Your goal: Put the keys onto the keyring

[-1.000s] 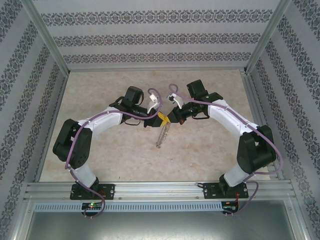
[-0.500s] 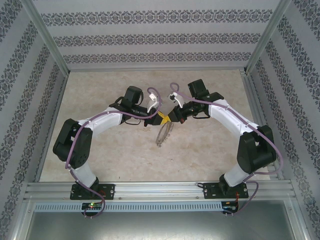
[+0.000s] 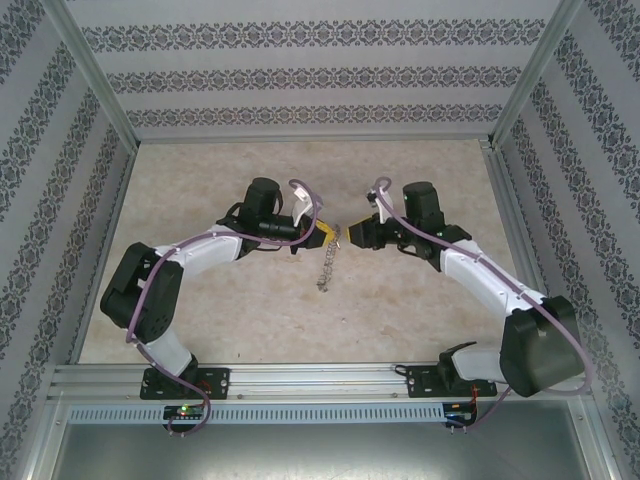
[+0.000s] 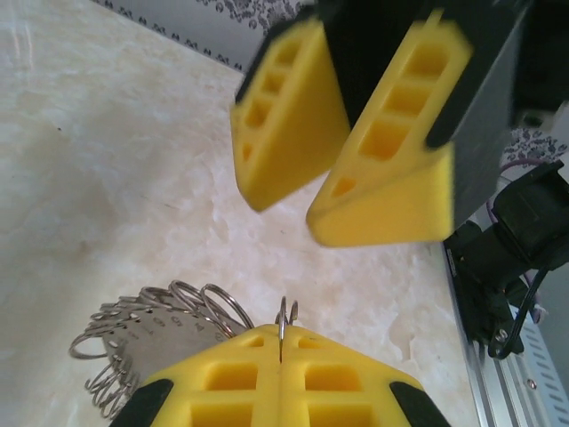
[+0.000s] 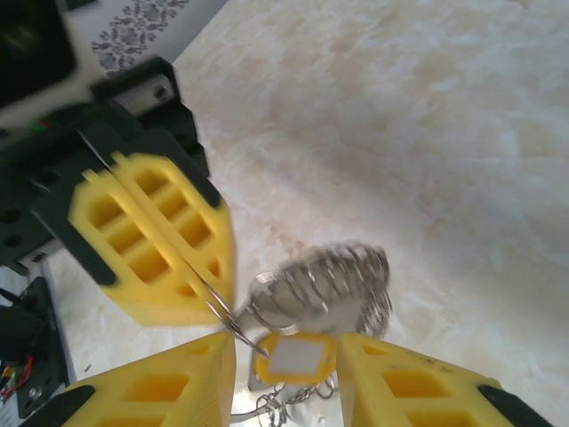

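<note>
My left gripper point(image 3: 321, 236) is shut on the thin wire of the keyring point(image 3: 327, 265), which hangs edge-on below it over the table. In the left wrist view the wire stands up from the closed pads point(image 4: 281, 331), with a fan of small grey rings point(image 4: 151, 320) to the left. My right gripper point(image 3: 347, 235) faces it from the right, open. In the right wrist view its fingers point(image 5: 286, 342) stand apart either side of the keys, a small yellow tag with a pale centre point(image 5: 298, 358). The tag hangs by the ring bundle point(image 5: 333, 277) and is not squeezed.
The marble-patterned tabletop point(image 3: 250, 310) lies under both arms. Patterned walls and aluminium posts point(image 3: 95, 80) enclose it, with a metal rail point(image 3: 320, 380) along the near edge. A thin chain point(image 5: 284, 407) dangles under the tag.
My left gripper has shut on the keyring's wire. My right gripper has opened and drawn back to the right, its arm swinging outward. The keyring now hangs from the left gripper.
</note>
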You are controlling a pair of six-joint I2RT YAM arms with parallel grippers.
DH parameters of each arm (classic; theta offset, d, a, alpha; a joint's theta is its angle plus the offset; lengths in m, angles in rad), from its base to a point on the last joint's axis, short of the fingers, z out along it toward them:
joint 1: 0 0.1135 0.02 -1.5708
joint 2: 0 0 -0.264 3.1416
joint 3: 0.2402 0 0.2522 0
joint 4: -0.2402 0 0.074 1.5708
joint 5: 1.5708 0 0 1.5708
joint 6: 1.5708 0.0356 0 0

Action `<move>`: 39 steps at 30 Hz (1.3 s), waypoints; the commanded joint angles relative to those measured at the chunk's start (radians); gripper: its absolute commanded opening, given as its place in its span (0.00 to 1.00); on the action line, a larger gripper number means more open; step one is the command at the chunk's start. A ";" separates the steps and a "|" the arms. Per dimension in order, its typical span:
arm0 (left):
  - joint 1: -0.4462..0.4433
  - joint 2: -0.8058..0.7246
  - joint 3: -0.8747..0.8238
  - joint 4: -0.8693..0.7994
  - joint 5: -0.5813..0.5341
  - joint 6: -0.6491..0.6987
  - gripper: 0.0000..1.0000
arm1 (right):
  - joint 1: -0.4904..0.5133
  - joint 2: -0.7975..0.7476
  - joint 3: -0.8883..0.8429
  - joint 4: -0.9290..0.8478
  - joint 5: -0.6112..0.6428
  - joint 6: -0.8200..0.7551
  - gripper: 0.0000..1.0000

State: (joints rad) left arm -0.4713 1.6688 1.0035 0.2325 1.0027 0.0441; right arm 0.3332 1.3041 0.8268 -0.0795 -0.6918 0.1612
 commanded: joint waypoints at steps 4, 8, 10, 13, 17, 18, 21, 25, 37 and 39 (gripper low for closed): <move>-0.006 -0.058 -0.026 0.139 -0.004 -0.050 0.00 | -0.006 -0.042 -0.188 0.389 0.049 0.252 0.35; -0.006 -0.057 -0.023 0.134 0.007 -0.053 0.00 | -0.003 -0.028 -0.249 0.600 0.024 0.316 0.35; -0.006 -0.055 -0.025 0.137 0.011 -0.055 0.00 | -0.001 -0.021 -0.256 0.649 0.005 0.313 0.35; -0.006 -0.052 -0.025 0.137 0.024 -0.057 0.00 | 0.001 -0.007 -0.244 0.682 -0.030 0.302 0.35; -0.007 -0.047 -0.023 0.139 0.036 -0.062 0.00 | 0.001 0.027 -0.212 0.699 -0.092 0.289 0.35; -0.006 -0.047 -0.023 0.139 0.037 -0.063 0.00 | 0.004 0.036 -0.204 0.702 -0.103 0.289 0.35; -0.007 -0.046 -0.022 0.143 0.038 -0.067 0.00 | 0.016 0.063 -0.187 0.711 -0.132 0.288 0.35; -0.006 -0.041 -0.018 0.144 0.039 -0.070 0.00 | 0.031 0.085 -0.179 0.717 -0.150 0.286 0.32; -0.006 -0.042 -0.013 0.141 0.037 -0.066 0.00 | -0.006 0.020 -0.279 0.692 -0.190 0.283 0.32; -0.006 -0.042 -0.011 0.137 0.036 -0.064 0.00 | -0.006 0.017 -0.289 0.689 -0.192 0.282 0.32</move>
State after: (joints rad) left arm -0.4713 1.6474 0.9798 0.3153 1.0012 -0.0166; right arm 0.3309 1.3407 0.5533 0.5953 -0.8406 0.4469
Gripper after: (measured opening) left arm 0.048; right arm 0.318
